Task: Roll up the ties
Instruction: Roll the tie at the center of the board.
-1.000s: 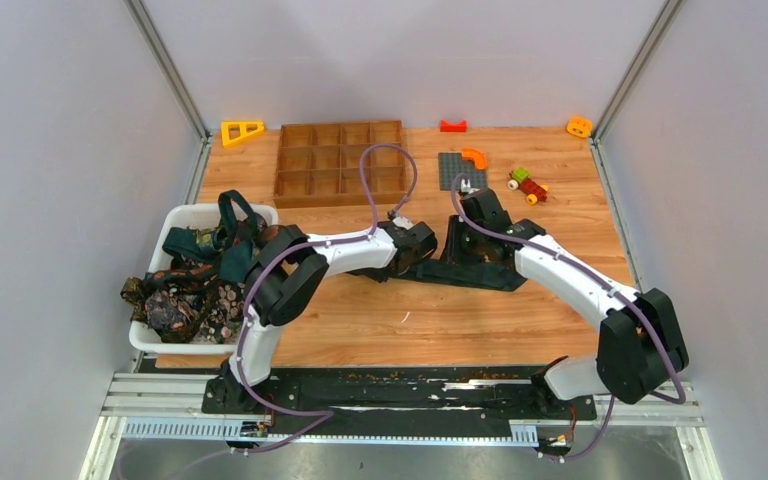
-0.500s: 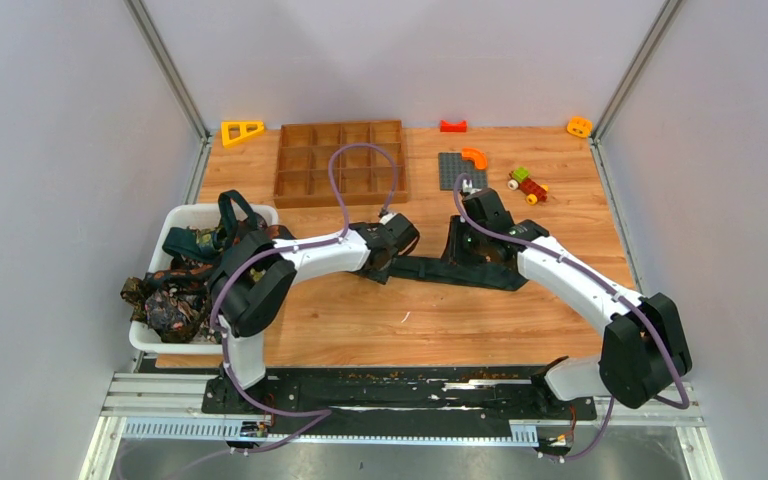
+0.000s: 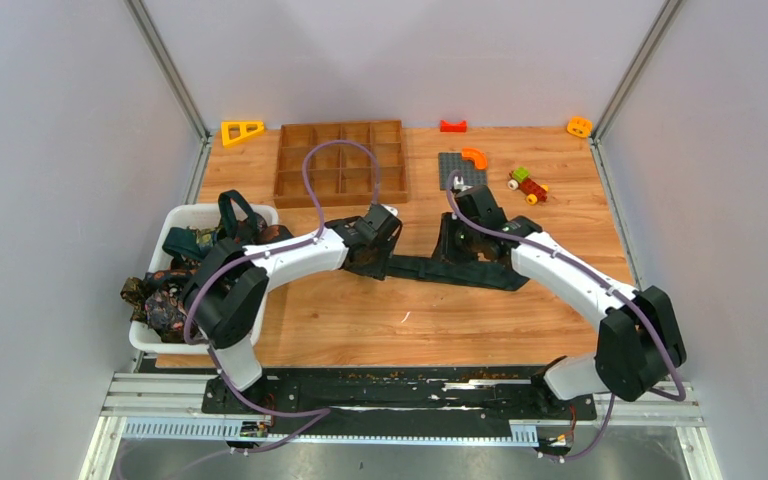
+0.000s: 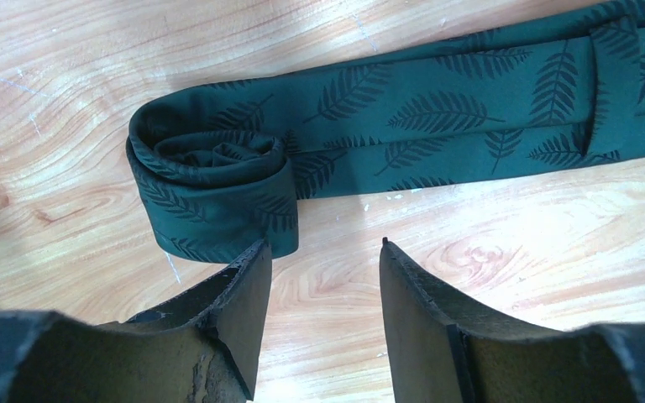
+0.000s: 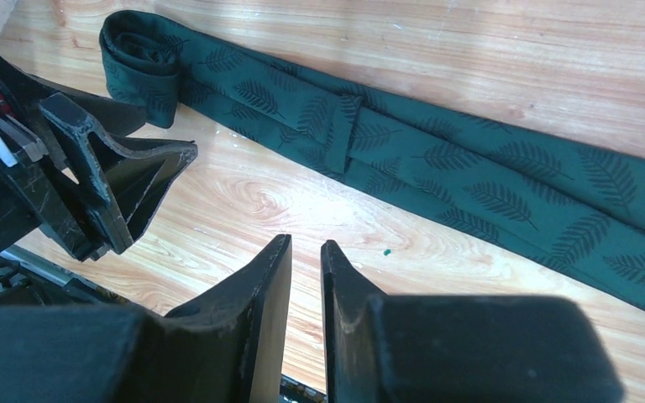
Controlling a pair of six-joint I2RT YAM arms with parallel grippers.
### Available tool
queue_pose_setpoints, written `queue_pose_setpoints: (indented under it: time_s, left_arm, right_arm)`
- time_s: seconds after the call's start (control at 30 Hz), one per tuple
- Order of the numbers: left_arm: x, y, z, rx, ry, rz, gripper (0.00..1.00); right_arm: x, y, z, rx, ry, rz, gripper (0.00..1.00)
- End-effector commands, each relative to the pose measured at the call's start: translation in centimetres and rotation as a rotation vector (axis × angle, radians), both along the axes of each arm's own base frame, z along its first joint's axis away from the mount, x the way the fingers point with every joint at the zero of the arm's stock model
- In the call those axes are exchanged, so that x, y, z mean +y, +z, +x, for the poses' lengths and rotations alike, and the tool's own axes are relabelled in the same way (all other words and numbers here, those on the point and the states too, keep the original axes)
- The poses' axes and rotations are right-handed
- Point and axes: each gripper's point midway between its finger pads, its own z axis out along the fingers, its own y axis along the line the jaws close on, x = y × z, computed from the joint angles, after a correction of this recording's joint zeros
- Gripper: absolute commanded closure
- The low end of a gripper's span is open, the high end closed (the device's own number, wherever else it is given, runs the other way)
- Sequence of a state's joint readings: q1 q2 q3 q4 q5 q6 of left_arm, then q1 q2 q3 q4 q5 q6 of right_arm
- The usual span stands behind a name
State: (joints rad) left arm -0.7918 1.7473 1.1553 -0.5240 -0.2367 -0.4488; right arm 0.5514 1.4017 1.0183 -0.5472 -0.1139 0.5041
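Observation:
A dark green tie [image 3: 415, 268] with a fern print lies flat across the middle of the wooden table. Its left end is wound into a small loose roll [image 4: 210, 180], which also shows in the right wrist view [image 5: 138, 54]. My left gripper [image 4: 323, 248] is open with only bare wood between its fingers. Its left fingertip [image 4: 248, 269] is just short of the roll. My right gripper [image 5: 305, 243] hovers beside the tie's flat length [image 5: 470, 180]. Its jaws stand a narrow gap apart and hold nothing. More ties [image 3: 195, 290] are heaped in a white bin [image 3: 190, 210].
A wooden compartment tray [image 3: 340, 160] sits behind the arms. A grey baseplate [image 3: 457, 168], a toy car [image 3: 528, 184], a yellow triangle [image 3: 242, 131] and small red [image 3: 453, 126] and orange [image 3: 579, 127] pieces lie along the back. The left gripper [image 5: 117, 185] fills the right wrist view's left side.
My left gripper has opened wider and turned beside the tie's rolled end. The right arm has barely moved.

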Motion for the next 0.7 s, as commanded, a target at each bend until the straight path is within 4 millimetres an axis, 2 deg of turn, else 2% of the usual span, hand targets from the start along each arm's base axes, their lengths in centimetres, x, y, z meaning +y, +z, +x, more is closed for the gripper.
queue_pose_setpoints:
  time_s: [0.0,0.37,0.57,0.67]
  left_arm:
    - [-0.5,1.8,0.3,-0.021,-0.021,-0.088,0.43]
    - [0.0,3.6,0.1,-0.023,-0.020,-0.177,0.37]
    - [2.0,5.7,0.9,-0.055,0.010,-0.218,0.36]
    - [3.7,5.8,1.6,-0.065,0.049,-0.224,0.36]
  right_arm:
    - [2.2,2.1,1.4,-0.057,0.019,0.060,0.79]
    - [6.1,1.5,1.4,-0.035,0.093,0.089,0.79]
    - [9.6,0.9,1.6,-0.013,0.156,0.118,0.79]
    - [11.4,0.3,2.0,0.011,0.178,0.141,0.79]
